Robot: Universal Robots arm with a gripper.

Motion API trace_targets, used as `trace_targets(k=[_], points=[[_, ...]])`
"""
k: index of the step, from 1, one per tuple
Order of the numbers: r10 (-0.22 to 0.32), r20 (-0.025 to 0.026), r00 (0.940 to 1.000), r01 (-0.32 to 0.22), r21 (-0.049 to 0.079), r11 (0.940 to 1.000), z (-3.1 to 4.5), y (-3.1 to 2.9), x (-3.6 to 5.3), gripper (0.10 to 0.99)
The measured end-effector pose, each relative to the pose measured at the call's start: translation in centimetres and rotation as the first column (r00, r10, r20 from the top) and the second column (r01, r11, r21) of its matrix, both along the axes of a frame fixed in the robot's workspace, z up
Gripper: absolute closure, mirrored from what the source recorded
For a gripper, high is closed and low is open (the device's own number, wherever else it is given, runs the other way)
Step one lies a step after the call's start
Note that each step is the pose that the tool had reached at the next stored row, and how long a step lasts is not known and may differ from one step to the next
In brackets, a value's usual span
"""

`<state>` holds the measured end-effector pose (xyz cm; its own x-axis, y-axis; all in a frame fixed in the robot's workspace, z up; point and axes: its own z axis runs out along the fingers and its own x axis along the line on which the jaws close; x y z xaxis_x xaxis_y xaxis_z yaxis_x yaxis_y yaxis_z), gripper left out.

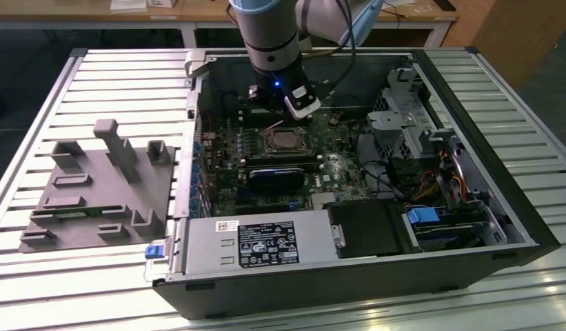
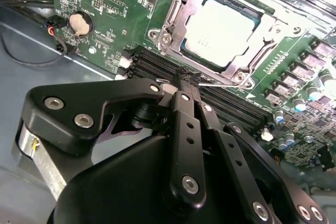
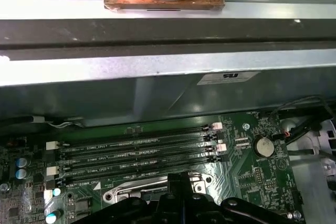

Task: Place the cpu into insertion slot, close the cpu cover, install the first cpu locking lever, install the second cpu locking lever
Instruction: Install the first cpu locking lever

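The cpu (image 2: 223, 27), a silver-grey square, lies in the insertion slot (image 1: 285, 141) on the green board. The cpu cover (image 2: 176, 11), a silver frame, lies flat around it. In the second wrist view my black gripper (image 2: 187, 75) is shut, its tips pressed together. They sit over the memory slots, just beside the socket's edge. A thin silver locking lever (image 2: 223, 84) runs along that edge, right at the tips. I cannot tell whether the tips touch it. In the exterior view the gripper (image 1: 287, 117) hangs at the socket's far side.
Long black memory slots (image 3: 136, 150) lie between the socket and the case wall (image 3: 157, 87). A coin battery (image 2: 80, 23) sits nearby. A black heatsink block (image 1: 274, 176), a power supply (image 1: 255, 248) and a drive cage (image 1: 411, 124) fill the case. A grey fixture (image 1: 98, 186) stands outside.
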<state>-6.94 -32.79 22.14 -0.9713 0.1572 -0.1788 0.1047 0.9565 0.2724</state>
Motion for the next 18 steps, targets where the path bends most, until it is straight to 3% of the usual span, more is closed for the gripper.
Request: trace_targets(k=[12,18], points=[[-0.002,0.0001,1.0,0.002,-0.008,1.0,-0.35,0.97,0.0,0.984],[-0.002,0.0,1.0,0.002,-0.013,0.9999,-0.52,1.16,0.0,0.984]])
